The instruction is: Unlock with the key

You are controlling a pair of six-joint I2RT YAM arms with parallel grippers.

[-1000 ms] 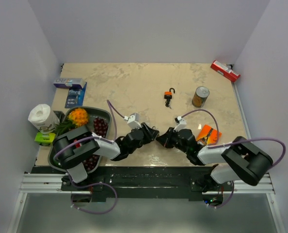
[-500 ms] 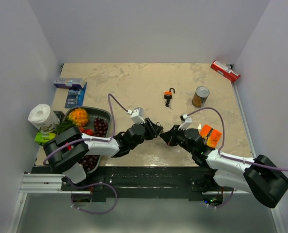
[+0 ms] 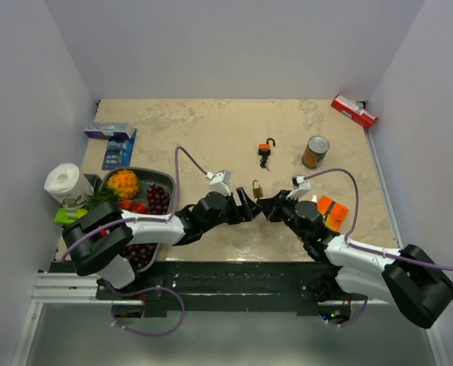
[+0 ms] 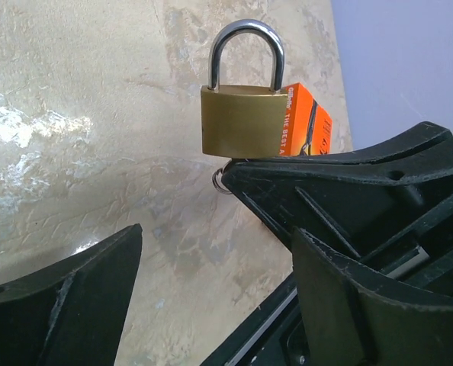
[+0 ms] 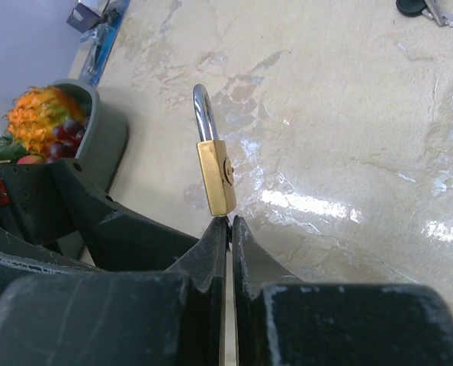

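Note:
A small brass padlock [image 5: 216, 179] with a steel shackle stands upright on the tips of my right gripper [image 5: 230, 219]. That gripper is shut on the key plugged into the padlock's underside. Its fingers hide the key, and only a small wire ring [image 4: 220, 181] shows there. From above, the padlock [image 3: 256, 188] sits just beyond where the two grippers meet. My left gripper [image 4: 215, 236] is open, its fingers [image 4: 97, 274] wide apart below the padlock [image 4: 243, 118] and touching nothing. Seen from above, my left gripper [image 3: 245, 210] faces my right gripper [image 3: 264, 203].
An orange padlock [image 3: 266, 149] with a black-headed key [image 5: 421, 8] beside it lies farther out, and a can [image 3: 315, 152] stands to its right. An orange box [image 3: 332, 211] is beside my right arm. A grey tray [image 3: 135, 174] of fruit is at the left.
My left gripper has opened and let go of the brass padlock, which stays on my right gripper's tips. Both grippers have moved higher over the table.

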